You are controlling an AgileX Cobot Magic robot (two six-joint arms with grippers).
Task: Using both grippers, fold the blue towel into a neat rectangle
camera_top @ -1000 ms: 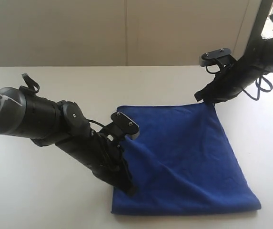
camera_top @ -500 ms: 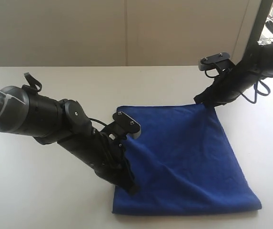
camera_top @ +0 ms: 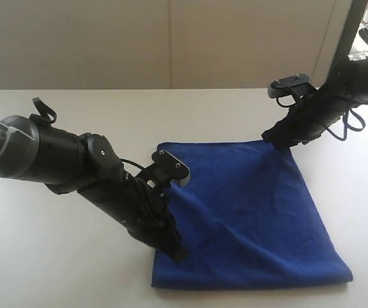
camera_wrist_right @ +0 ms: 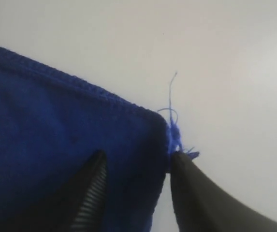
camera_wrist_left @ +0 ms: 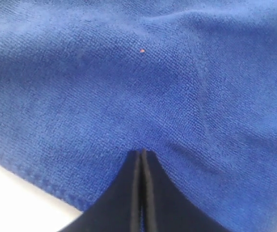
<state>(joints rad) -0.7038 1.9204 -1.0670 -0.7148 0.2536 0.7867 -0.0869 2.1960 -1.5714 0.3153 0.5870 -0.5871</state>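
Note:
The blue towel (camera_top: 254, 212) lies spread on the white table (camera_top: 49, 269), its near edge thick and doubled. My left gripper (camera_top: 176, 254) reaches down to the towel's near left edge. In the left wrist view its jaws (camera_wrist_left: 142, 152) are pressed together with the tips in the blue towel (camera_wrist_left: 128, 72) just inside the hem. My right gripper (camera_top: 275, 140) sits at the far right corner. Seen from the right wrist, it (camera_wrist_right: 138, 157) stands open, its fingers (camera_wrist_right: 92, 193) on either side of the blue towel's corner (camera_wrist_right: 56, 121), where a loose thread (camera_wrist_right: 173, 96) sticks out.
The table's far edge meets a pale wall (camera_top: 171, 45). A dark upright frame (camera_top: 354, 25) stands at the far right behind the right arm. The left arm's thick grey and black links (camera_top: 49, 157) stretch across the table left of the towel.
The right gripper has shifted a little lower at the towel's far right corner. The left arm and the towel have hardly moved.

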